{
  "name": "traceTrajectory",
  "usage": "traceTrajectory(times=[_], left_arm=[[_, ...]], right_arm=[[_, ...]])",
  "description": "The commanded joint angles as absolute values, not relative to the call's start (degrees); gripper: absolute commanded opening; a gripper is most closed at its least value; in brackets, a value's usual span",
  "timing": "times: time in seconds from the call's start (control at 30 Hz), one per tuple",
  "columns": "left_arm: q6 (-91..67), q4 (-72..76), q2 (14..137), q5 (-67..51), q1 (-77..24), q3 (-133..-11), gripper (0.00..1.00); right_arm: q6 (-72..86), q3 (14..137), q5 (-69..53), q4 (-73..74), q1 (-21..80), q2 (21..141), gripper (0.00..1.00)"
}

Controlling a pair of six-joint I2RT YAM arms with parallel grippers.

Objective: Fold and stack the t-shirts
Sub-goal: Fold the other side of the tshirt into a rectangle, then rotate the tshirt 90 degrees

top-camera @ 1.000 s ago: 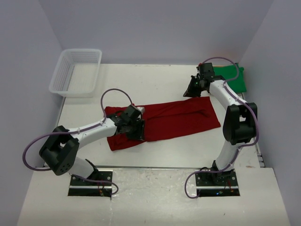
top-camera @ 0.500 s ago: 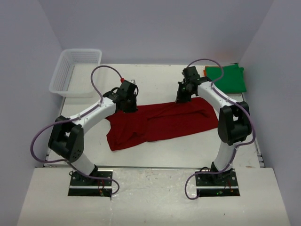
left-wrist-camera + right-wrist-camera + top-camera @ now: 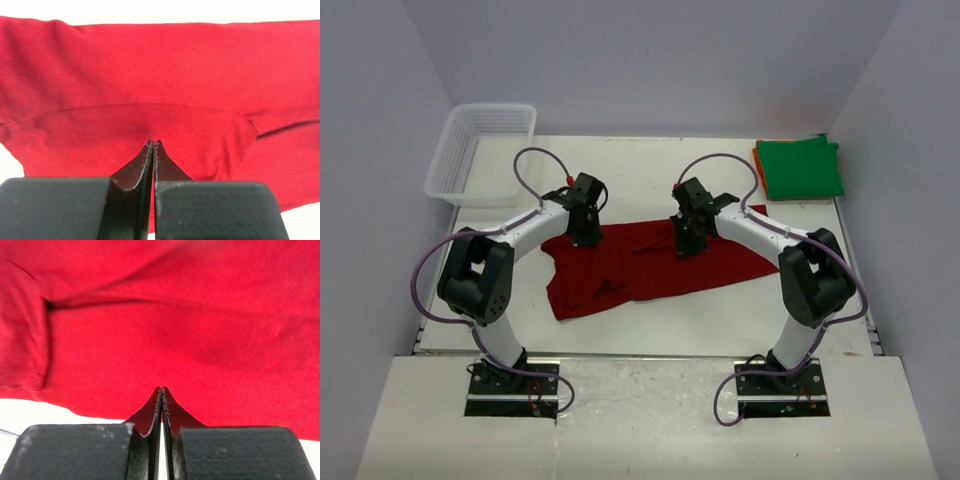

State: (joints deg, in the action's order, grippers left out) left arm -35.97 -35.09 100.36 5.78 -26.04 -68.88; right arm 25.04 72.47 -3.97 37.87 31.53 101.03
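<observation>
The dark red t-shirt (image 3: pixel 645 272) lies partly folded across the middle of the table. My left gripper (image 3: pixel 586 232) is shut and empty, tips down at the shirt's back left edge; in the left wrist view (image 3: pixel 153 143) red cloth (image 3: pixel 150 75) fills the frame beyond the tips. My right gripper (image 3: pixel 687 242) is shut and empty over the shirt's back middle; the right wrist view (image 3: pixel 161 389) shows its tips just over the cloth's (image 3: pixel 175 315) edge. The green t-shirt (image 3: pixel 801 168) lies folded at the back right on the orange t-shirt (image 3: pixel 758 153), of which only an edge shows.
A white mesh basket (image 3: pixel 483 150) stands at the back left corner. Purple cables loop above both arms. Grey walls close the table at the back and both sides.
My left gripper moved from the shirt's front left part to its back left edge. My right gripper moved from near the green shirt leftward onto the red shirt's back middle.
</observation>
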Motion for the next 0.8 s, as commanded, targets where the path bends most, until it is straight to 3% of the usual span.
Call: traceTrajectory(times=[0.0, 0.77], left_arm=[[-36.48, -35.33, 99.67, 7.65, -24.17, -70.05, 0.0], [-34.8, -35.68, 113.28, 4.31, -17.58, -76.02, 0.0]], right_arm=[[23.82, 70.67, -2.72, 36.12, 32.69, 99.67, 0.0], [27.07, 69.61, -3.07, 32.35, 42.18, 109.51, 0.0]])
